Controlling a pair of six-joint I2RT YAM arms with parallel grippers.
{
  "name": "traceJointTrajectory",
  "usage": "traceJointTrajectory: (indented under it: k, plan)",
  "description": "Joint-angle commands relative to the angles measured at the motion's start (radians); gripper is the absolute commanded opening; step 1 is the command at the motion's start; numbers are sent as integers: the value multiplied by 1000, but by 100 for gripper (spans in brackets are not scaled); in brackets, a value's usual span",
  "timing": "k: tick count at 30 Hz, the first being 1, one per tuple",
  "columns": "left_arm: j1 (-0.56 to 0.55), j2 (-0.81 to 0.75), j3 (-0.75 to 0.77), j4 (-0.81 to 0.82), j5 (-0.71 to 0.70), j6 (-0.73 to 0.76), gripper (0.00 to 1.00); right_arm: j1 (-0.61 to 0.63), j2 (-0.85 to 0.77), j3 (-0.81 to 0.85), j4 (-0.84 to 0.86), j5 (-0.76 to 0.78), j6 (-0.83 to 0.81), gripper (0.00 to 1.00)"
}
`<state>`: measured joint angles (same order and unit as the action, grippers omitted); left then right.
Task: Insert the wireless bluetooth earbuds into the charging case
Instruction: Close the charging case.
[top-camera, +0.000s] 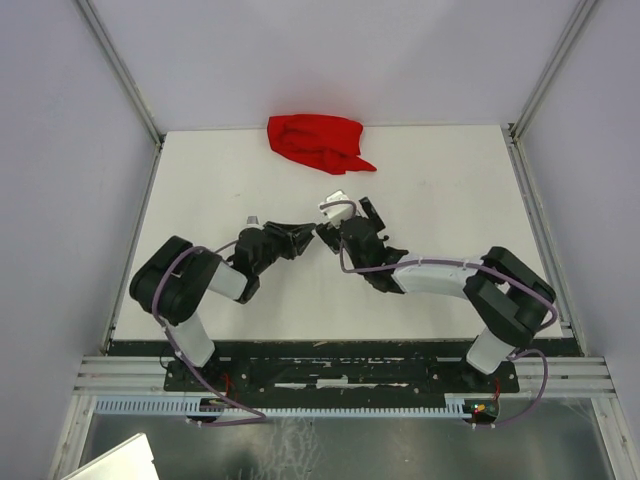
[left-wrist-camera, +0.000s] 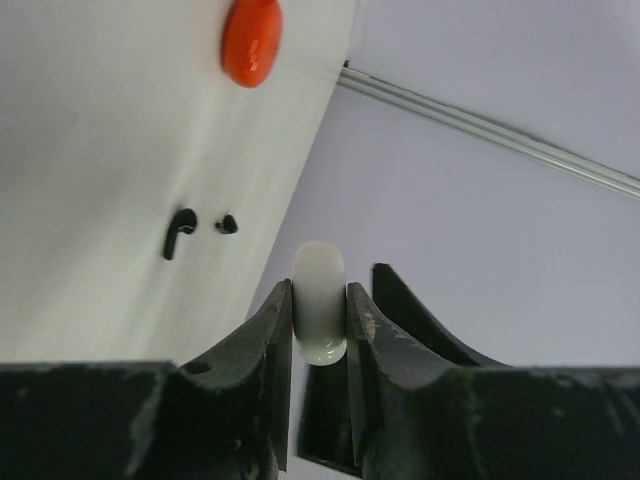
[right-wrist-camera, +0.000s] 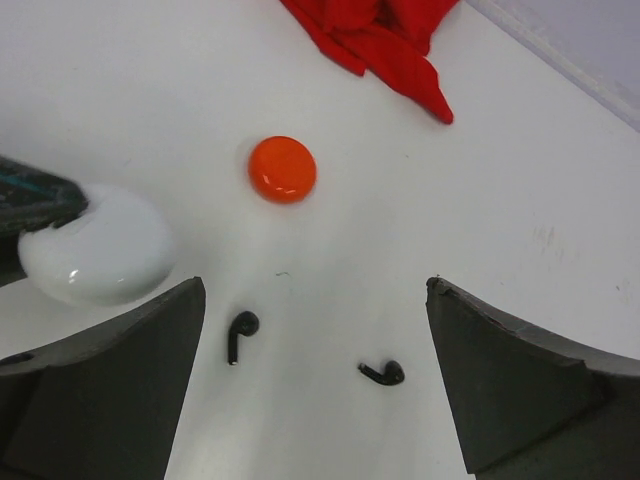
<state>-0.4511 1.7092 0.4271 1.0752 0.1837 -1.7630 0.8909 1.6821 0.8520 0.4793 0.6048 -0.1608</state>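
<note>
Two black earbuds lie on the white table, in the right wrist view (right-wrist-camera: 240, 333) (right-wrist-camera: 385, 374) and in the left wrist view (left-wrist-camera: 178, 233) (left-wrist-camera: 227, 224). My right gripper (right-wrist-camera: 315, 380) is open and hovers above them, one finger on each side. My left gripper (left-wrist-camera: 320, 297) is shut on a round white charging case (left-wrist-camera: 319, 268), held edge-on above the table; the case also shows in the right wrist view (right-wrist-camera: 95, 245). In the top view the left gripper (top-camera: 303, 238) and right gripper (top-camera: 345, 222) meet at mid-table and hide the earbuds.
An orange-red disc (right-wrist-camera: 282, 169) lies just beyond the earbuds and also shows in the left wrist view (left-wrist-camera: 251, 40). A red cloth (top-camera: 315, 142) lies at the table's far edge. Grey walls enclose the table.
</note>
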Motion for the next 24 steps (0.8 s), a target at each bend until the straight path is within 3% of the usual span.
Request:
traceJointTrajectory:
  k: [1, 9, 24]
  plan:
    - [-2, 86, 51, 77, 45, 112, 3, -74, -158, 14, -158, 39, 194, 100]
    - [-3, 160, 122, 14, 18, 264, 3, -102, -271, -6, -212, 4, 215, 100]
    - [-2, 162, 232, -224, -52, 466, 9, -116, -284, -4, -229, -15, 220, 100]
